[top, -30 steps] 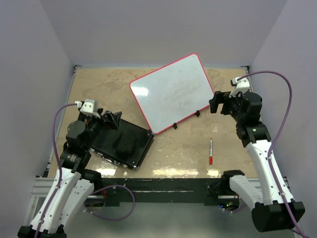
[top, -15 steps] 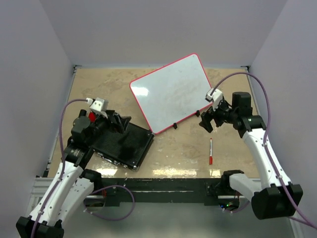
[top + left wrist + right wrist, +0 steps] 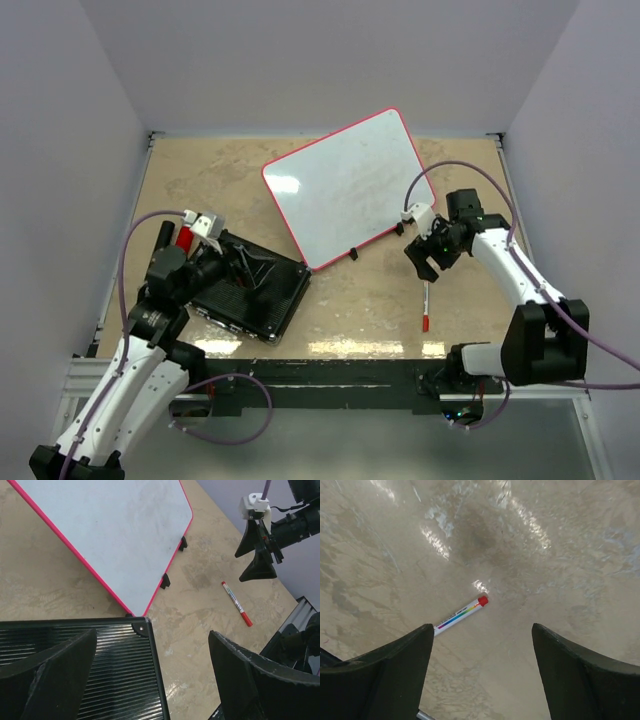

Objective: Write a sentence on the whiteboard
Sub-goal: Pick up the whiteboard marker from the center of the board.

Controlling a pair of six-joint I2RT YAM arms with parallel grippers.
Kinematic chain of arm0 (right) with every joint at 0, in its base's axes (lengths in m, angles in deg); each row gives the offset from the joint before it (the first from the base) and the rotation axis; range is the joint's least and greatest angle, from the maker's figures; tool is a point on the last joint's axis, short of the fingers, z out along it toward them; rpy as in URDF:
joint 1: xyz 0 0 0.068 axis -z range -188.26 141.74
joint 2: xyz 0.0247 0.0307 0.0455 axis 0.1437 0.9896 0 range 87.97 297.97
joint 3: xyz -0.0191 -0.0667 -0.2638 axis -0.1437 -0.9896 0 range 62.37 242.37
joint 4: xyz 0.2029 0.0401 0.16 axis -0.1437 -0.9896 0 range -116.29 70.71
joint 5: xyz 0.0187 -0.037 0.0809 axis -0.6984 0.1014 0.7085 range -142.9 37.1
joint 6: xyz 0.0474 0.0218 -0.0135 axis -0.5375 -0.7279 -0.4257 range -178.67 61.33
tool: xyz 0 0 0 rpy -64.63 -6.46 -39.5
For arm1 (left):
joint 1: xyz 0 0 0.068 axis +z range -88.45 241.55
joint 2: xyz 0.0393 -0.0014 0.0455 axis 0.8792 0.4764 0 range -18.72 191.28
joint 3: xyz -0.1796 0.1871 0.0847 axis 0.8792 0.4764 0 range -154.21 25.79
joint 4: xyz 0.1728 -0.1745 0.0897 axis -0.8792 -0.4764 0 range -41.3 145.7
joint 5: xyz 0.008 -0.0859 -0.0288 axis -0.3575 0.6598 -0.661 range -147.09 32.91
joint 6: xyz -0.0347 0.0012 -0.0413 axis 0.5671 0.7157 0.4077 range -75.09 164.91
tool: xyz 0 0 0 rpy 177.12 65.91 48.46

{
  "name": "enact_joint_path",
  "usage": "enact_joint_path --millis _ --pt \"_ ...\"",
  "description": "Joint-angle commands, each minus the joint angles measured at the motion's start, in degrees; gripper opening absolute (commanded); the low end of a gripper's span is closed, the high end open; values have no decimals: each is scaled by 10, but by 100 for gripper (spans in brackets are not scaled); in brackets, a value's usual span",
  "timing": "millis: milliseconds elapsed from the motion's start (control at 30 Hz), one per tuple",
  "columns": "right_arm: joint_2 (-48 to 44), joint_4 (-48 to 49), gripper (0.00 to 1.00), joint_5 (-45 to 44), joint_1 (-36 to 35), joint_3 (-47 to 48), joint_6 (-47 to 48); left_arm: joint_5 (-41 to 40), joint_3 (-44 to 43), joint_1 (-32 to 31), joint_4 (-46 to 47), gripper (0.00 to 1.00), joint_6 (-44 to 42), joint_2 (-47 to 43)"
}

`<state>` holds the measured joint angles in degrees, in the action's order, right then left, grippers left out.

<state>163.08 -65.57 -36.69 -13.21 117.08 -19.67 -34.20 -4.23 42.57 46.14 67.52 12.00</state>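
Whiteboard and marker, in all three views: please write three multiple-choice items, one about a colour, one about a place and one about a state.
1. What colour is the rim of the whiteboard?
A. red
B. blue
C. green

2. Where does the marker lie?
A. on the board's face
B. on the bare table
C. in a cup

3. How is the right tool?
A. shut on the marker
B. shut on the board's edge
C. open, holding nothing

Answers:
1 A, a thin red line borders the board.
2 B, the marker lies flat on the table, apart from the board.
3 C, the right wrist view shows the fingers spread wide, with the marker below them.
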Motion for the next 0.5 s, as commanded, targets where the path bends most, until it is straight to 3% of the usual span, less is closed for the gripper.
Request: enact_joint_path --millis 0,300,467 --pt "32 10 81 -62 -13 -19 -19 23 11 -4 2 97 30 -3" --pt "128 57 71 -96 -51 -36 -46 27 17 -4 4 97 27 9" --pt "166 49 60 -94 -54 -36 -41 41 24 -4 16 97 28 7"
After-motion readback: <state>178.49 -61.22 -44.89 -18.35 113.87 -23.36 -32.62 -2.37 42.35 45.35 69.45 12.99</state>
